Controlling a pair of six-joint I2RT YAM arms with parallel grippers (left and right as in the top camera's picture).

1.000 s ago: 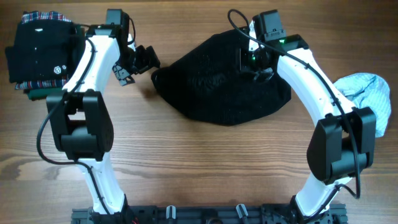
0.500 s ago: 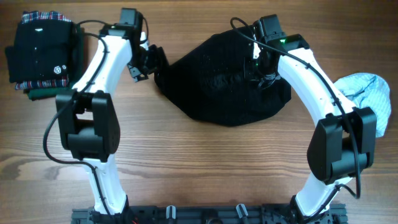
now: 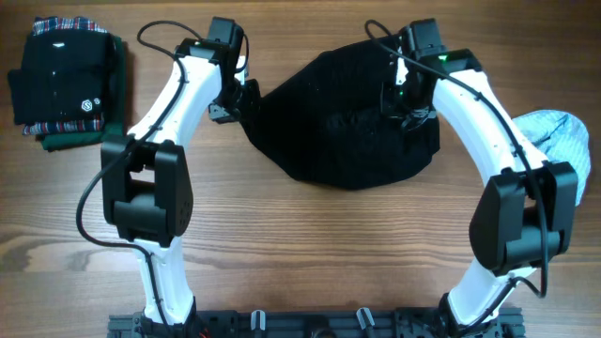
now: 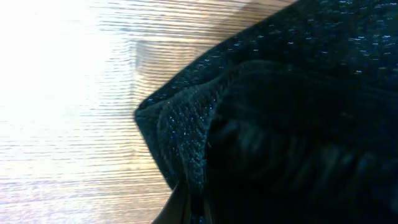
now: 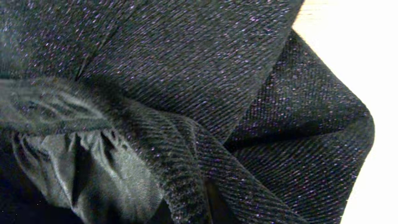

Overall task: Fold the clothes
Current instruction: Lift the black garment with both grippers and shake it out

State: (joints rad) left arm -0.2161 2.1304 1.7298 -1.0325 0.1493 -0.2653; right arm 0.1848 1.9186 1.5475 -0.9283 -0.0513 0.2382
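Both my arms are reaching toward the far half of the wooden table, elbows bowing outward. My left gripper is sitting at the left tip of the black knit garment. My right gripper is at its upper right part.

Left wrist cam is showing only the garment's corner and its ribbed hem lying on the wood, but those jaws are pinched shut. It's less clear on the right (cloth is filling the whole frame, with a grey lining peeking out at lower left): I cannot tell whether the jaws there are apart or pinched.

The garment is lying in a crumpled heap at the top centre of the table, between the two grippers. A stack of folded clothes, black on top of plaid, is sitting at the far left corner. A light blue cloth is bunching at the right edge, partly under my right arm.
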